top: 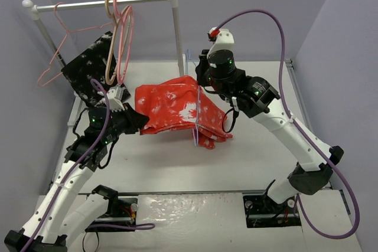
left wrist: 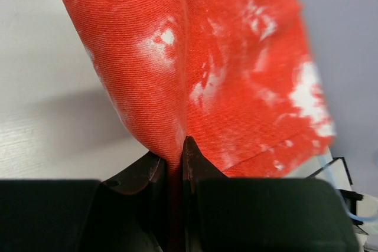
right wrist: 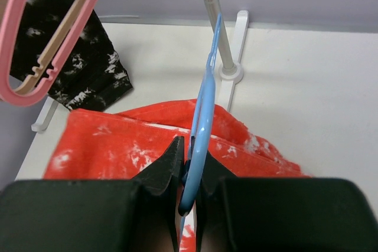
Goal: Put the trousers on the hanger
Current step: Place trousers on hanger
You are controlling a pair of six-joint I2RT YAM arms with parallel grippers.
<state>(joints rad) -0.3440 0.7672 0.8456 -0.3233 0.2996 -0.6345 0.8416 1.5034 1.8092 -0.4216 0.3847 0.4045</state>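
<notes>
The red-orange trousers (top: 171, 107) with white speckles are lifted off the table in a tent shape, and they fill the left wrist view (left wrist: 201, 69). My left gripper (top: 142, 123) (left wrist: 175, 156) is shut on a fold at their left edge. The thin light-blue hanger (top: 196, 119) (right wrist: 204, 110) stands upright against the right part of the cloth, which bunches beyond it. My right gripper (top: 202, 81) (right wrist: 190, 153) is shut on the blue wire from the side. The trousers (right wrist: 118, 146) lie right below it.
A white clothes rail (top: 100, 4) stands at the back left, its right post (top: 177, 33) (right wrist: 207, 4) just behind the hanger. On it hang a thin pink wire hanger (top: 59, 51), thicker pink and beige hangers (top: 121, 39) (right wrist: 35, 69) and a black speckled garment (top: 88, 69) (right wrist: 77, 69).
</notes>
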